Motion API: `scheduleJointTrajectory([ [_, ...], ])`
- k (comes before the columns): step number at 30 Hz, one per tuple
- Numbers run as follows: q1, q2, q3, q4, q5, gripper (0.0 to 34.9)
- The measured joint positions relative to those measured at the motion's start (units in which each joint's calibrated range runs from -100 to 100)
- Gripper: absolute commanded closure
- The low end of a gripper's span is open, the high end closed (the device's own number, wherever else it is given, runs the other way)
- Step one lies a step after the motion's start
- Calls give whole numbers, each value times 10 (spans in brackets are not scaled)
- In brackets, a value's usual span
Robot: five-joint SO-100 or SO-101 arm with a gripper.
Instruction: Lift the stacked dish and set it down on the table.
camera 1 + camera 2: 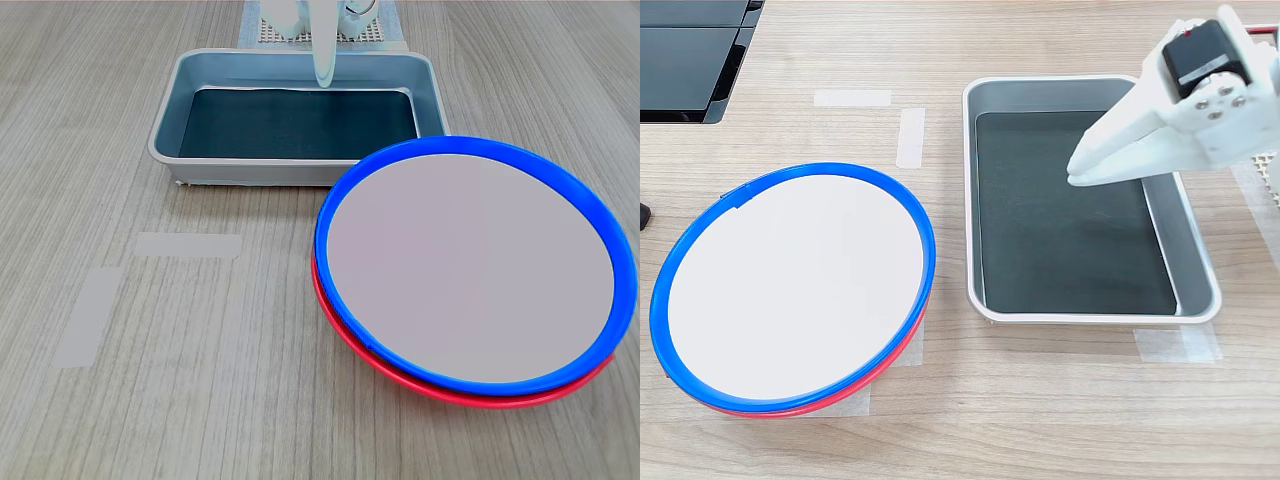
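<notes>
stacked dish [470, 265], round, blue-rimmed, smooth, nested on red-rimmed plate [470, 392].

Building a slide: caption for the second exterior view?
Blue-rimmed dish stacked on red plate; gripper poised above the grey tray.

- Gripper [1080, 172] hangs above the grey tray [1195, 265], jaws together at the tip; open air beneath it.
- Tray walls stand between gripper and blue-rimmed dish [790, 290]; narrow strip of bare table [1040, 400] separates the tray from the dish.
- Dish sits on the red-rimmed plate [400, 375], rims nearly flush.
- In the first exterior view, wide clear tabletop to the left of the dish, only flat tape strips [188, 244] there.
- Dark equipment [690, 50] at the far corner, well apart.
</notes>
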Motion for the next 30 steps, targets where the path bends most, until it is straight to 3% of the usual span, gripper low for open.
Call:
scheduleJointTrajectory([
  [5, -43, 192, -138, -38, 23, 239],
  [8, -60, 275, -216, -51, 25, 211],
  [13, -88, 587, -475, -24, 37, 183],
  [27, -99, 920, -736, -5, 73, 173],
  [30, -113, 934, -740, 5, 80, 204],
])
